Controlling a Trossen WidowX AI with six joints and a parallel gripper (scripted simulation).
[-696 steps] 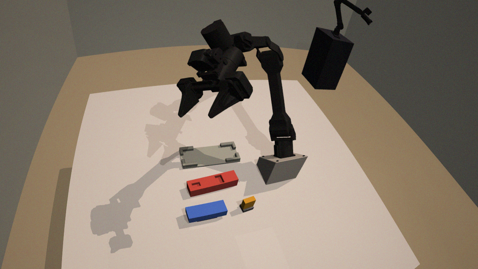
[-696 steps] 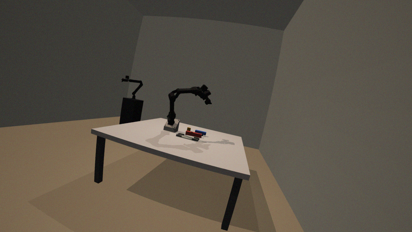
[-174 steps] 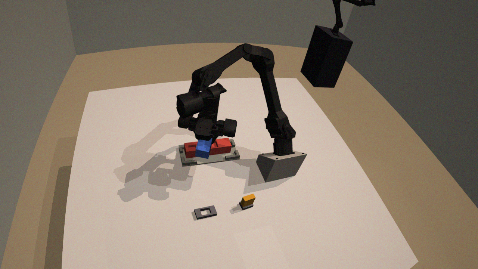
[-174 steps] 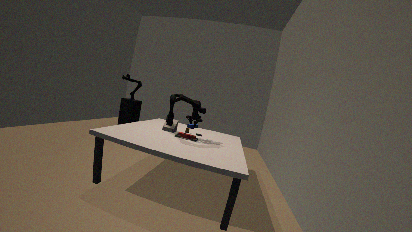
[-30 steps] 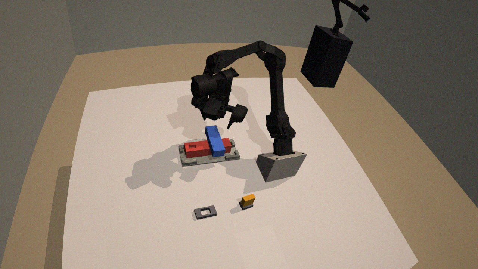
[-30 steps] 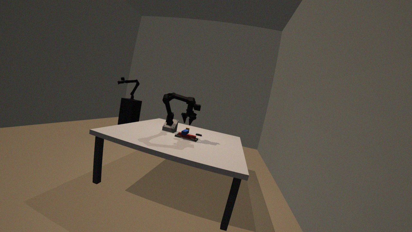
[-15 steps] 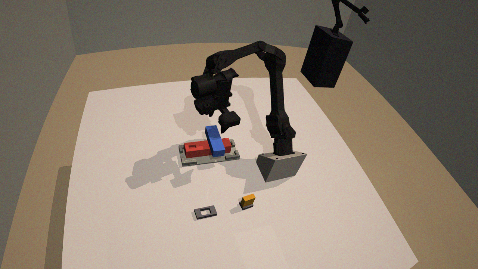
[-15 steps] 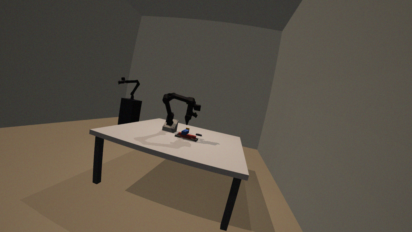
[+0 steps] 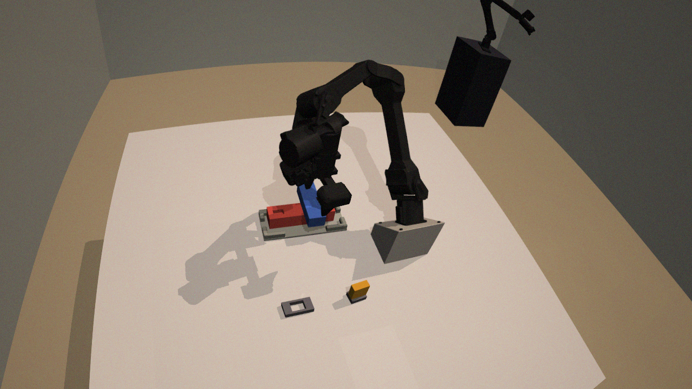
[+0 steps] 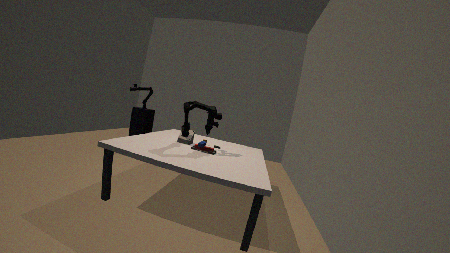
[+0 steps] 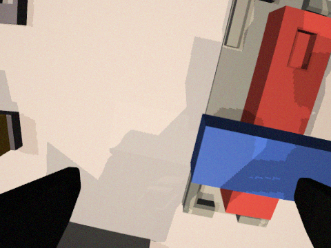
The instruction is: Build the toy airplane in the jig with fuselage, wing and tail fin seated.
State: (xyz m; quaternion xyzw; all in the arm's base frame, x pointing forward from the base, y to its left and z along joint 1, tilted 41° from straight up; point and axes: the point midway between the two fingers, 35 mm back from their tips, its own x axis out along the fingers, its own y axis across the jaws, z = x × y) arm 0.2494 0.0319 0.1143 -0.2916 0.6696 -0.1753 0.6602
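The red fuselage (image 9: 287,217) (image 10: 209,149) (image 11: 283,93) lies in the grey cradle (image 9: 304,233) (image 11: 229,86) and looks flat. The blue wing (image 9: 315,220) (image 10: 202,143) (image 11: 227,155) lies crosswise on top; its tab is hidden. The tail socket (image 9: 279,210) (image 11: 303,49) is empty. The orange tail fin (image 9: 359,290) (image 10: 204,140) (image 11: 4,134) stands in a small dark holder (image 9: 357,299) (image 11: 17,134). My gripper (image 9: 317,200) (image 10: 207,134) (image 11: 189,184) is open and empty, above the wing and cradle side, turned across them; one fingertip overlaps the wing in the wrist view.
A dark rectangular ring (image 9: 285,308) (image 10: 217,147) (image 11: 8,18) lies on the white table (image 9: 217,338) (image 10: 157,150), left of the fin's holder in the top view. My arm's grey base (image 9: 406,241) stands right of the cradle. A second arm on a black pedestal (image 9: 474,82) (image 10: 141,121) stands beyond the table.
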